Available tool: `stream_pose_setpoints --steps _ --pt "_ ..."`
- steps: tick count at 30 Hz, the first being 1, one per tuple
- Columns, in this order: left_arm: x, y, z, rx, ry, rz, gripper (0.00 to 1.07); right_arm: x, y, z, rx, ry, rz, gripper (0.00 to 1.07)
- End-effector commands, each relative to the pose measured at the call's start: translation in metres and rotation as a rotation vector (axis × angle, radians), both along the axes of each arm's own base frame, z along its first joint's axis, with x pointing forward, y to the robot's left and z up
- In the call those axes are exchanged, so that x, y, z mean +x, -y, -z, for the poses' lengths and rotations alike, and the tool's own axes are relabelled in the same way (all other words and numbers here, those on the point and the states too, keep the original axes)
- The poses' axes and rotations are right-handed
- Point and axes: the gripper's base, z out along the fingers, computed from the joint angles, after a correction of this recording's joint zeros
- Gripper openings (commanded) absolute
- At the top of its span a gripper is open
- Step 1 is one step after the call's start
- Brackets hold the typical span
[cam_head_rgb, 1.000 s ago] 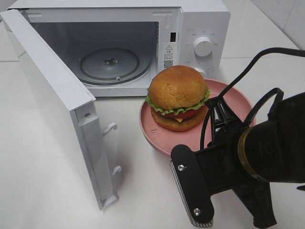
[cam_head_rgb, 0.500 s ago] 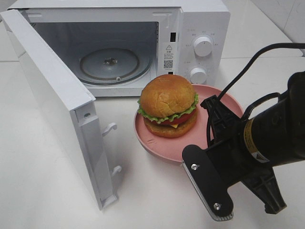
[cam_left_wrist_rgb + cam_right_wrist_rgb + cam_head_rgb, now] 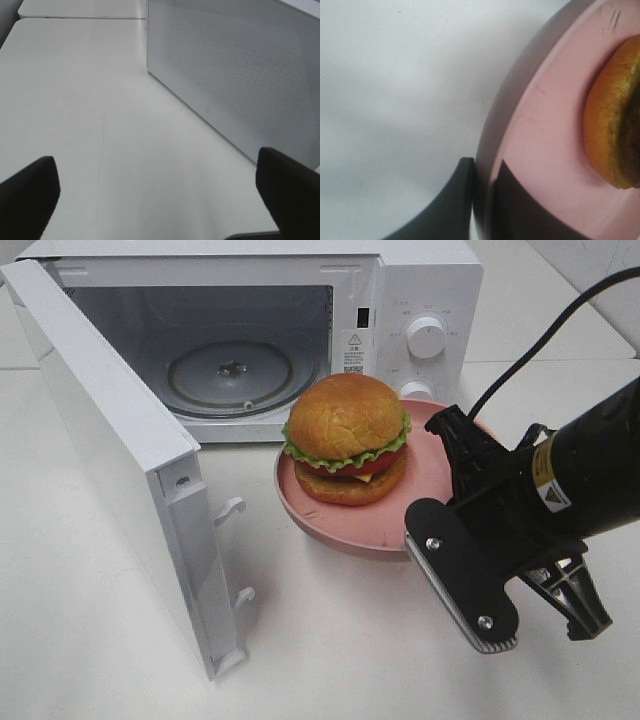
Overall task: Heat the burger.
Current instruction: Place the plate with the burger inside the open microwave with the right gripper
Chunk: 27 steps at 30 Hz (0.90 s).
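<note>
The burger, with a golden bun, green lettuce and red tomato, sits on a round pink plate just in front of the open microwave. My right gripper is shut on the plate's right rim. The right wrist view shows its dark fingers pinching the pink plate edge, one on each side, with the burger bun close by. The plate casts a shadow and looks slightly raised off the table. My left gripper stands open over bare table, holding nothing; the exterior view does not show it.
The microwave door swings wide open to the left, with two latch hooks on its edge. The glass turntable lies bare inside. In the left wrist view the door's outer panel stands close by. The white table extends to the front.
The plate with the burger has moved left and toward the microwave opening, carried by my right gripper. The right arm has shifted toward the microwave. The left gripper stays open.
</note>
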Motion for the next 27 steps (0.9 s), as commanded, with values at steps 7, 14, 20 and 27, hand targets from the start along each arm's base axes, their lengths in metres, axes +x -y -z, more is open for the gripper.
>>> stream_pose_setpoints --steps 7,14,20,27 --pt "-0.002 0.001 0.0 -0.01 0.024 -0.002 1.0 0.011 -0.006 -0.023 0.044 0.058 -0.094 0.04" --pt "-0.002 0.001 0.0 -0.01 0.024 -0.002 1.0 0.018 -0.011 -0.039 0.035 0.095 -0.125 0.04" --pt "-0.002 0.001 0.0 -0.01 0.024 -0.002 1.0 0.018 -0.012 -0.04 0.035 0.085 -0.13 0.04" --pt "-0.002 0.001 0.0 -0.01 0.024 -0.002 1.0 0.017 -0.016 -0.039 0.078 0.061 -0.111 0.04"
